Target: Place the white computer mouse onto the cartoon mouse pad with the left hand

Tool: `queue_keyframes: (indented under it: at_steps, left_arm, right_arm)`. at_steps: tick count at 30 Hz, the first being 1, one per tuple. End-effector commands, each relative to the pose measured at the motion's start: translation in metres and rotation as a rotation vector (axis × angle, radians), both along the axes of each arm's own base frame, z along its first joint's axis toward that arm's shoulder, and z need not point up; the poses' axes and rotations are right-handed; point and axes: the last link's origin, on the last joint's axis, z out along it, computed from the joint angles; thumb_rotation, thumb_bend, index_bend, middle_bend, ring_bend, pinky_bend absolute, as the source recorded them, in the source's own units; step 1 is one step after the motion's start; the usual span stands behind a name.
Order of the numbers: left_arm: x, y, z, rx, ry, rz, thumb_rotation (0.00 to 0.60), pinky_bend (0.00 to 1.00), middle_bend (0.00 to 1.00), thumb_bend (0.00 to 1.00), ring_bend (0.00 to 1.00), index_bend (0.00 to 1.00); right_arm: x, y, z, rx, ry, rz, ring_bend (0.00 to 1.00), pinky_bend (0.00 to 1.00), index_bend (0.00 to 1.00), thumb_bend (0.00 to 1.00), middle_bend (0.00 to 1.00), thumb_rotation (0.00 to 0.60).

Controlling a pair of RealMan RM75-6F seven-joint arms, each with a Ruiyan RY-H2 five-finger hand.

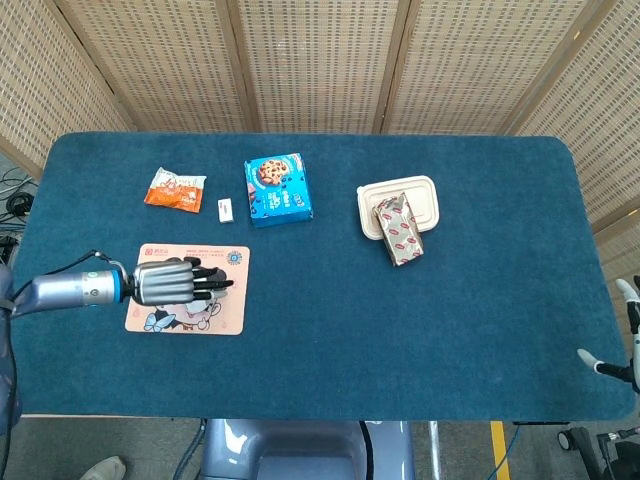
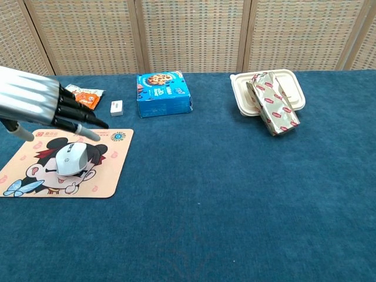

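Note:
The white computer mouse (image 2: 71,158) lies on the cartoon mouse pad (image 2: 111,170) near the table's front left, with nothing touching it. My left hand (image 2: 32,103) hovers above and behind it, fingers stretched out and apart, holding nothing. In the head view the same left hand (image 1: 168,282) covers part of the mouse pad (image 1: 226,315) and partly hides the mouse. Only pale fingertips of my right hand (image 1: 608,362) show at the far right edge, spread apart and off the table.
A blue cookie box (image 2: 164,93), an orange snack packet (image 2: 82,97) and a small white block (image 2: 116,107) lie behind the pad. At the back right a white container (image 2: 239,94) holds a foil pack (image 2: 275,110).

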Motion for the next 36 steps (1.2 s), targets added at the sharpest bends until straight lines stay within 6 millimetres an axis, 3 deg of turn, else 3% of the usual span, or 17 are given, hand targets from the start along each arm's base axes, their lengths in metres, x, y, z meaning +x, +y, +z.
queue_keyframes:
  at_steps: [1,4,6,9,20,26,36]
  left_arm:
    - [0.004,-0.006,0.049,0.096,-0.251,0.044,0.6,0.42,0.0,0.0,0.14,0.06]
    - [-0.004,-0.012,0.071,0.175,-0.443,0.146,0.6,0.36,0.0,0.0,0.1,0.03]
    - [-0.024,-0.022,0.086,0.246,-0.613,0.308,0.6,0.28,0.0,0.0,0.05,0.01]
    - [-0.047,-0.042,0.097,0.325,-0.722,0.48,0.6,0.15,0.0,0.0,0.0,0.0]
    - [-0.07,-0.158,0.1,0.626,-0.945,1.214,0.6,0.0,0.0,0.0,0.0,0.0]
    - [-0.072,-0.193,0.093,0.696,-1.007,1.323,0.6,0.0,0.0,0.0,0.0,0.0]
    - [-0.074,-0.204,0.086,0.7,-1.02,1.268,0.6,0.0,0.0,0.0,0.0,0.0]
  right_arm:
    - [0.003,0.001,0.0,0.003,-0.002,0.014,0.0,0.0,0.0,0.0,0.0,0.6]
    - [0.007,0.003,0.0,0.005,-0.006,0.028,0.0,0.0,0.0,0.0,0.0,0.6]
    - [0.01,0.005,-0.001,0.008,-0.01,0.041,0.0,0.0,0.0,0.0,0.0,0.6]
    - [0.012,0.008,-0.001,0.012,-0.015,0.053,0.0,0.0,0.0,0.0,0.0,0.6]
    - [0.022,0.014,-0.002,0.025,-0.017,0.105,0.0,0.0,0.0,0.0,0.0,0.6]
    - [0.022,0.018,-0.005,0.038,-0.01,0.119,0.0,0.0,0.0,0.0,0.0,0.6]
    - [0.027,0.024,0.0,0.021,-0.013,0.146,0.0,0.0,0.0,0.0,0.0,0.6]
